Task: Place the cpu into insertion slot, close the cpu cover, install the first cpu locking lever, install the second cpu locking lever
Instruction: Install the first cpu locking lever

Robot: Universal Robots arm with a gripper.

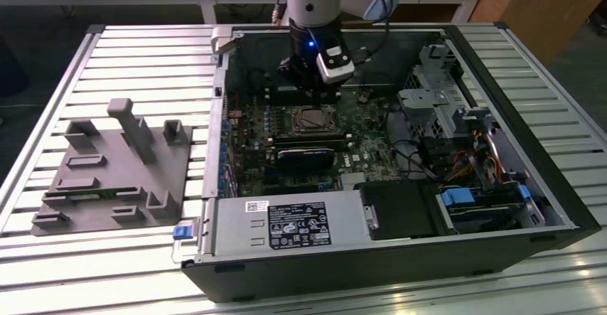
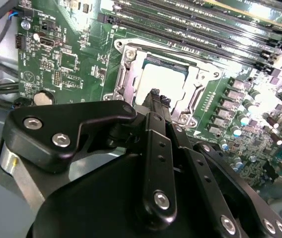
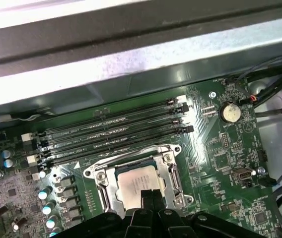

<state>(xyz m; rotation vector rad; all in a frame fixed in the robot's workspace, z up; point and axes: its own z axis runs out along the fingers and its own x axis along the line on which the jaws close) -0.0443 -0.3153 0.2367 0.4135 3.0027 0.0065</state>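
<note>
Gripper [image 2: 158, 97] poised low over the insertion slot [image 3: 136, 181] on the green board inside the open PC case [image 1: 559, 208]; jaws nearly shut, tips close together with only a thin gap, gripping nothing. Cpu [image 2: 163, 79] already seated in the slot, dull silver top glaring bright in both wrist views [image 3: 140, 184]. Cpu cover [image 3: 167, 171] down flat around the chip, silvery frame bordering the chip on all sides, square cut-out exposing the metal top. Jaw tips right above the chip's middle part, contact cannot be told. Locking levers' state not clear. 4 long black memory slots [image 3: 113, 134] just beside the socket, on the side toward the case wall. Round coin battery [image 3: 229, 112] near the ends of the memory slots. Row of small capacitors [image 2: 235, 121] flanking the socket opposite. In the exterior view, socket [image 1: 312, 120] just below the gripper [image 1: 318, 80], black graphics card [image 1: 303, 157] close by. Grey fixture tray [image 1: 114, 173] on the slatted table [image 1: 57, 272], well apart from the case, at the exterior view's left.
</note>
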